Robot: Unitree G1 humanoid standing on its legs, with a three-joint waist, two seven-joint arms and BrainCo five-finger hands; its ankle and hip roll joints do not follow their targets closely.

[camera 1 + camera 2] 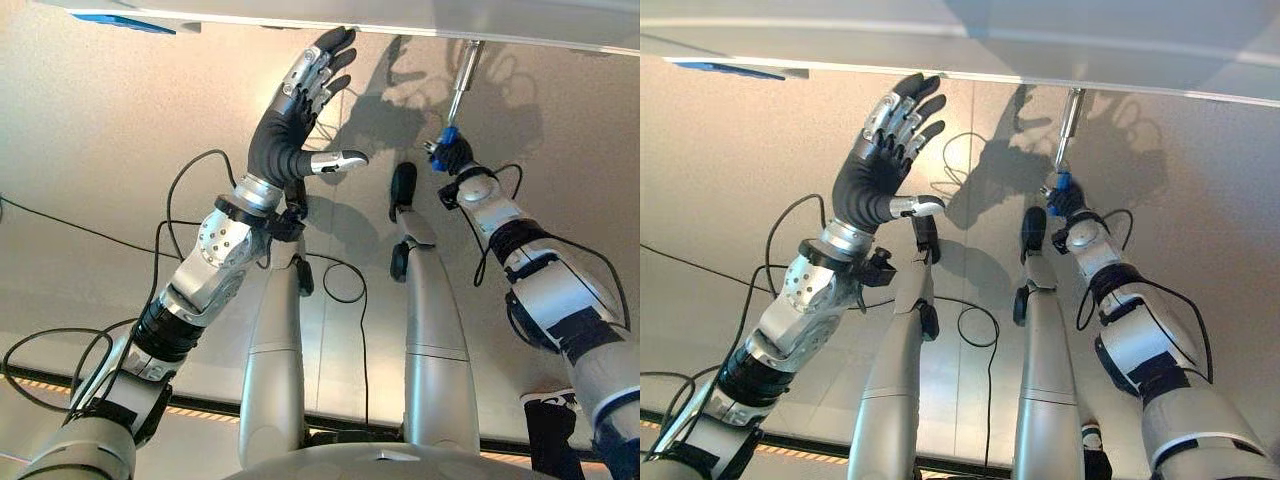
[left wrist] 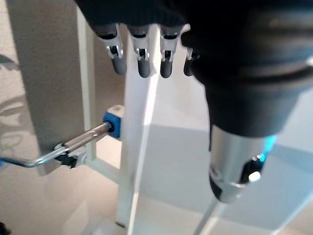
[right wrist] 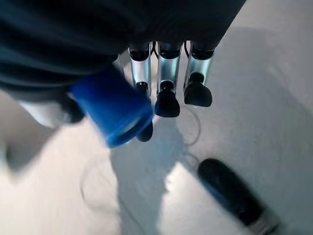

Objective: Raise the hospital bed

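Observation:
The hospital bed's white edge (image 1: 400,15) runs along the far side. A metal crank rod (image 1: 463,80) hangs down from it and ends in a blue grip (image 1: 447,135). My right hand (image 1: 456,158) is shut on that grip, and in the right wrist view the blue grip (image 3: 112,110) lies against the palm beside the curled fingers (image 3: 167,100). My left hand (image 1: 295,120) is raised just under the bed edge, left of the crank, open with its fingers spread and touching nothing. The left wrist view shows the crank rod (image 2: 83,139) entering a blue collar (image 2: 111,122) on the white frame (image 2: 139,147).
A blue fitting (image 1: 125,22) sits under the bed edge at the far left. Beige floor (image 1: 90,130) spreads below both arms.

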